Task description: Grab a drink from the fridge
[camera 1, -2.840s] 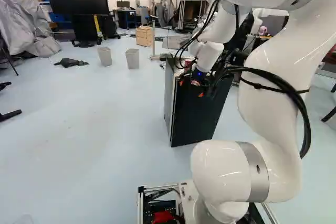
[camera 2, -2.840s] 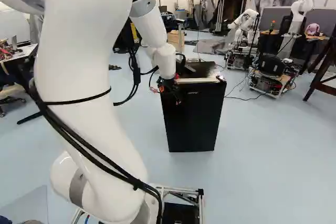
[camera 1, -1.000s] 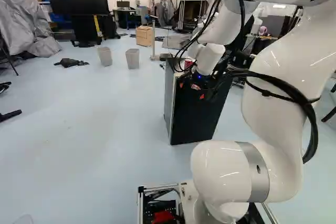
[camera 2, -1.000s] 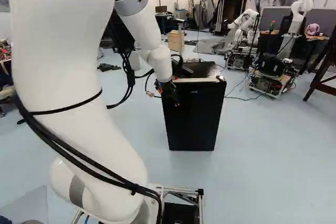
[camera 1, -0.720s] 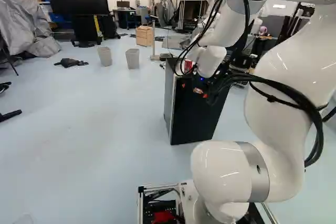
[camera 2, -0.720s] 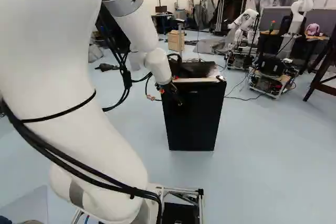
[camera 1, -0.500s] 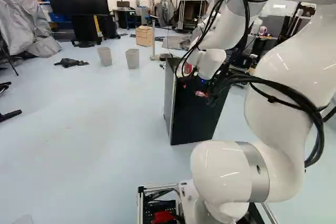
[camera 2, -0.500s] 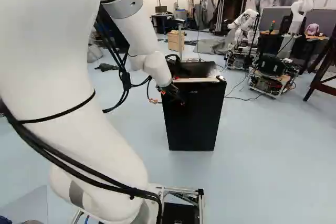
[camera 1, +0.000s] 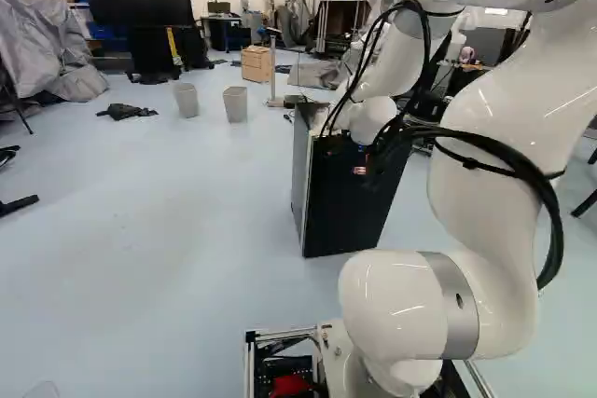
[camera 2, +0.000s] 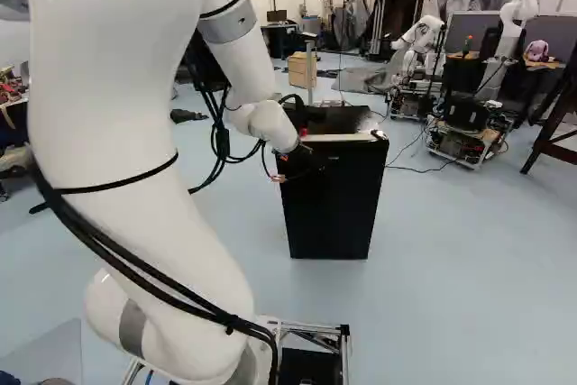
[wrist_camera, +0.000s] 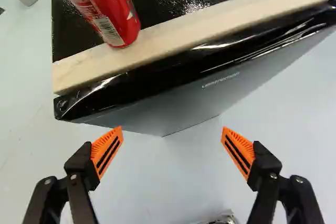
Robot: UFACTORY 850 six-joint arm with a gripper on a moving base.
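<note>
The black fridge (camera 1: 345, 202) stands ahead of the arm with its door closed. My gripper (camera 2: 305, 165) hangs before the upper part of the door in the right base view. Seen from the wrist, the gripper (wrist_camera: 172, 136) is open, with nothing between its orange pads. Beyond the fingers run the fridge door (wrist_camera: 210, 95) and, along the top's front edge, a pale strip (wrist_camera: 184, 32). A red can (wrist_camera: 107, 6) stands upright at that strip, near one front corner of the top. Cables and the wrist hide it in the left base view.
Two grey bins (camera 1: 235, 104) and a wooden drawer box (camera 1: 256, 63) stand beyond the fridge to its left. Another robot (camera 2: 422, 42) stands behind at the right, near a wheeled cart (camera 2: 464, 132). Loose cables hang from my arm.
Against its foot joint, my arm's upper part swung out over the last second and came back. The wrist has tilted, and the gripper sits slightly further right in the right base view. The fridge stays put.
</note>
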